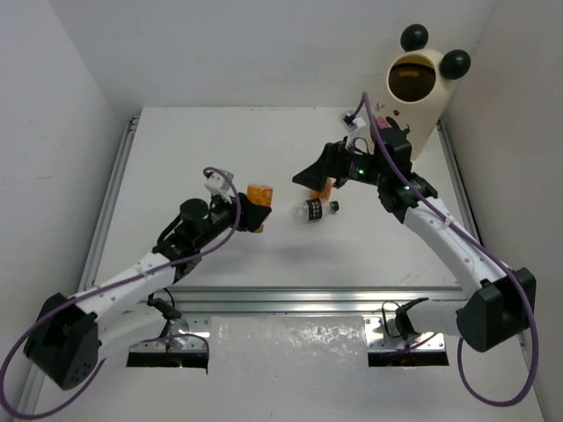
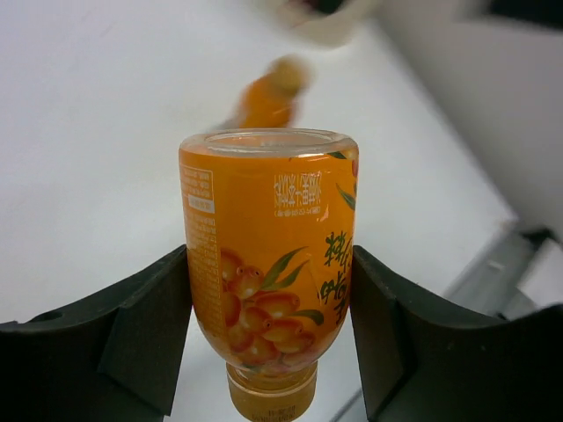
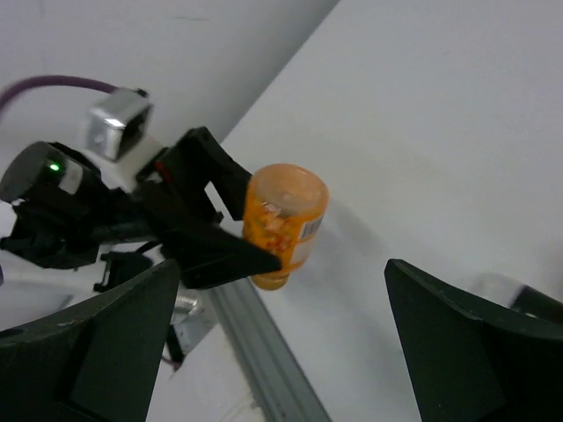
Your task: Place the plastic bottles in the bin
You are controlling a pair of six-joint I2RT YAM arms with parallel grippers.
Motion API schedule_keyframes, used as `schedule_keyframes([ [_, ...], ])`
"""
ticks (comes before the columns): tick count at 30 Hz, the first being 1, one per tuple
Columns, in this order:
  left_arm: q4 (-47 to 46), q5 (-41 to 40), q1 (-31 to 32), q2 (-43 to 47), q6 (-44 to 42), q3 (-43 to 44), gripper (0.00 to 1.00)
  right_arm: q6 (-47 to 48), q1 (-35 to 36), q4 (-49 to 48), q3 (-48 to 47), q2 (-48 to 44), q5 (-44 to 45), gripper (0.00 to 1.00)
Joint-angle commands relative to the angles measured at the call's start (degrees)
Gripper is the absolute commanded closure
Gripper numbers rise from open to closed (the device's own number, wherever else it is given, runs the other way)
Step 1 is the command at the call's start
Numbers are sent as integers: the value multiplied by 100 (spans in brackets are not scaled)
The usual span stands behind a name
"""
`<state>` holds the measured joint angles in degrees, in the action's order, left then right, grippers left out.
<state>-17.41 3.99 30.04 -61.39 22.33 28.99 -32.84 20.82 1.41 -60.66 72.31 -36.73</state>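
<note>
My left gripper (image 1: pixel 251 209) is shut on an orange plastic bottle (image 1: pixel 259 194) and holds it off the table at centre-left. In the left wrist view the bottle (image 2: pixel 264 246) sits cap-down between the two black fingers (image 2: pixel 145 338). The right wrist view shows that same bottle (image 3: pixel 283 221) in the left gripper's jaws. My right gripper (image 1: pixel 310 176) hangs open and holds nothing, right of centre above a second orange bottle (image 1: pixel 324 187) that it partly hides. A clear, black-labelled bottle (image 1: pixel 314 210) lies just in front of it. The cream bin (image 1: pixel 420 88) with black ball ears stands at the back right.
White walls close in the table on the left, back and right. Metal rails (image 1: pixel 110 202) run along the table's left and right sides and its near edge. The second orange bottle (image 2: pixel 268 97) appears blurred beyond the held one.
</note>
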Motion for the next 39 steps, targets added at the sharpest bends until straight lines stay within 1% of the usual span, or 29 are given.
schedule_keyframes([
  [1,-2143,2104,28,530,-703,-482,100,-522,640,-827,-252,186,-801,1],
  [4,-2416,2290,28,794,-651,-570,100,-460,976,-879,-218,222,-450,1],
  [10,-2592,2642,37,830,-484,-342,100,-364,1398,-897,-77,222,-282,2],
  [11,-2644,2712,28,830,-449,-307,100,-363,1468,-888,-68,283,-282,6],
  [13,-2784,2800,37,874,-361,-289,100,-303,1521,-844,-77,344,-204,10],
  [15,-2847,2932,28,918,-282,-298,100,-206,1574,-765,-95,415,-63,18],
  [17,-2865,3011,37,962,-273,-289,100,-188,1583,-765,-147,459,25,24],
  [18,-2856,3003,37,970,-264,-298,99,-153,1592,-774,-208,503,34,46],
  [19,-2812,2959,37,997,-273,-298,96,-135,1592,-730,-252,529,52,60],
  [20,-2768,2732,37,1023,-273,-315,80,-91,1601,-669,-296,538,69,74],
  [21,-2690,2521,37,1049,-238,-307,63,-30,1601,-581,-323,538,122,98],
  [22,-2358,2275,37,1119,-229,-272,44,23,1592,-546,-323,460,209,100],
  [23,-2111,1681,37,1163,-220,-106,11,110,1592,-467,-323,398,497,100],
  [24,-1300,1310,37,1225,-142,44,1,381,1601,-249,-375,337,709,100],
  [25,-726,923,45,1252,-71,245,0,566,1592,-159,-419,171,990,100],
  [26,-111,-107,37,1269,95,734,0,812,1583,42,-472,82,1915,100],
  [27,1340,-657,45,1243,479,1000,0,1310,1583,157,-534,-15,2446,100],
  [28,2163,-1150,37,1217,666,1281,0,1559,1566,149,-569,-129,2965,100],
  [29,2728,-1903,37,1199,911,1693,0,2162,1513,-8,-613,-165,3736,100],
  [30,3508,-2076,37,1234,922,1828,0,2524,1478,-105,-692,-156,4057,100],
  [31,3760,-2199,37,1295,896,1934,0,2867,1425,-376,-718,-104,4364,100],
  [32,3936,-2209,37,1365,809,1943,0,3584,1277,-857,-736,-34,4646,100],
  [33,4130,-2166,37,1549,774,1917,0,3879,1154,-1036,-867,63,4953,100],
  [34,4175,-2105,28,1672,738,1804,0,4099,970,-1151,-999,194,5000,100],
  [35,4193,-1965,37,1891,738,1707,0,4536,594,-1395,-1287,543,5122,100],
  [37,4009,-1736,37,2068,747,1348,0,4961,205,-1756,-1561,940,5254,100],
  [38,3826,-1474,37,2182,808,1207,0,5493,-119,-2280,-1771,1369,5359,100],
  [39,3728,-1323,37,2201,878,1083,0,5803,-235,-2616,-1878,1582,5439,100],
])
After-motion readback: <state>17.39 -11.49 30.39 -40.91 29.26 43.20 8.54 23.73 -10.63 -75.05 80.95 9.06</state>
